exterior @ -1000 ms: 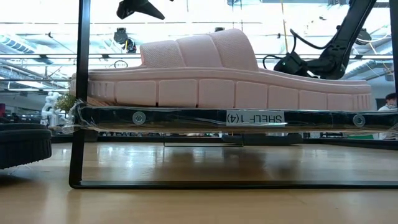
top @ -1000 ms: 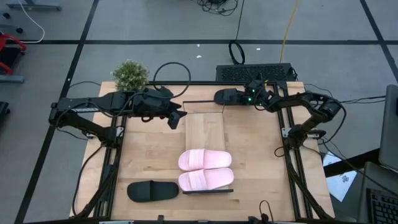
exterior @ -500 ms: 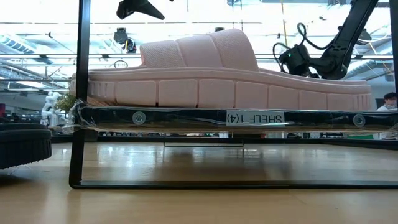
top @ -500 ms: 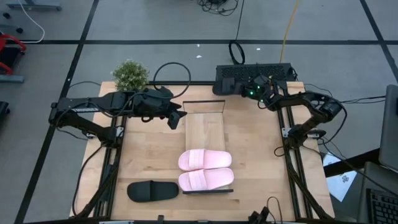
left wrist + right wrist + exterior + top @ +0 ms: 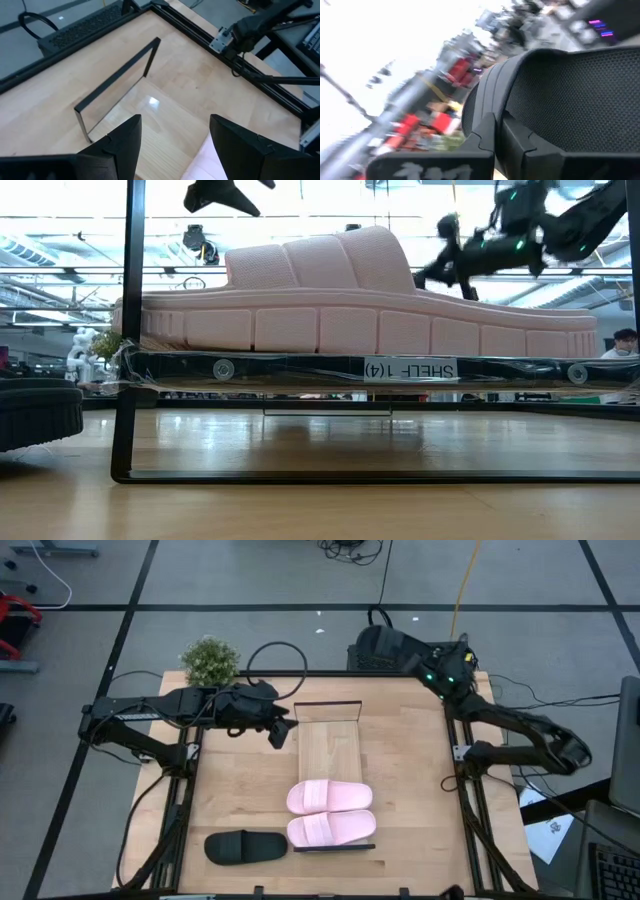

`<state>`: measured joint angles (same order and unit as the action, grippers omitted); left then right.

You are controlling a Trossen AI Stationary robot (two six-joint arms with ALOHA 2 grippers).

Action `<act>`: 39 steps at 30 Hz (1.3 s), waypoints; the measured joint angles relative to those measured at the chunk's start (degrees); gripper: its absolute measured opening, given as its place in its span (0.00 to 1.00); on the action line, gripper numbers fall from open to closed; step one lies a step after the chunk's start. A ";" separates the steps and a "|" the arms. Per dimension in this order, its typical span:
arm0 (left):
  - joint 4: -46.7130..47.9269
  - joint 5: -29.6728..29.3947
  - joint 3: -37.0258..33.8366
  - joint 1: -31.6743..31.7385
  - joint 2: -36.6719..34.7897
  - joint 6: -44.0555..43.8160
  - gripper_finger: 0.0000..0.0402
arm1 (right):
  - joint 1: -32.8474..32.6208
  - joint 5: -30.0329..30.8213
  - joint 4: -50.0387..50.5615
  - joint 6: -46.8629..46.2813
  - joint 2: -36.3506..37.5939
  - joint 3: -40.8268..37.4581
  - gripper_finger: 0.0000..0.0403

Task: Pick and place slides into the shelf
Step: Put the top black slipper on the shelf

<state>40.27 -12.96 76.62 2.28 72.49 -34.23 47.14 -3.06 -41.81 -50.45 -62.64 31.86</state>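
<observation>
Raised, right end effector carries black slide beyond table.

we saw a small potted plant at the far left corner of the wooden tabletop. a black cable loop lay just beyond the table's far edge. a dark perforated box sat along the far edge toward the right. past the table, on the grey floor, black tape lines crossed, a yellow cable ran away from the table, and a tangle of black cables lay well apart. white papers lay off the right side. in the low view a bright room with ceiling beams showed behind.
</observation>
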 joint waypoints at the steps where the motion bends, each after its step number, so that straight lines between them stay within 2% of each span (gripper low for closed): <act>1: 0.05 -0.42 0.00 0.00 0.00 0.02 0.57 | -1.21 -0.02 0.01 -1.33 2.02 0.00 0.00; 6: 0.24 -0.96 0.00 0.82 0.00 0.68 0.57 | -8.97 -0.01 1.19 -5.96 9.53 1.64 0.00; 10: 1.54 -1.08 0.00 2.05 -0.02 1.51 0.57 | -17.35 0.12 7.02 -7.42 11.57 5.37 0.00; 18: 13.99 -1.30 -0.02 5.47 -0.98 2.48 0.57 | -35.97 8.69 31.12 -10.73 7.21 17.08 0.00; 21: 19.27 -3.69 -0.04 6.25 -1.61 2.18 0.57 | -40.89 13.21 33.64 -13.85 4.52 19.72 0.00; 31: 27.82 -14.87 -0.02 8.24 -5.04 3.77 0.57 | -49.69 19.98 33.91 -28.22 -6.83 21.53 0.00; 39: 29.08 -18.22 0.00 8.95 -6.68 8.28 0.57 | -51.02 21.21 28.13 -37.32 -16.98 21.55 0.00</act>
<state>69.35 -31.17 76.62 11.24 65.81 -25.95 -3.88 18.15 -13.68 -87.77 -79.62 53.41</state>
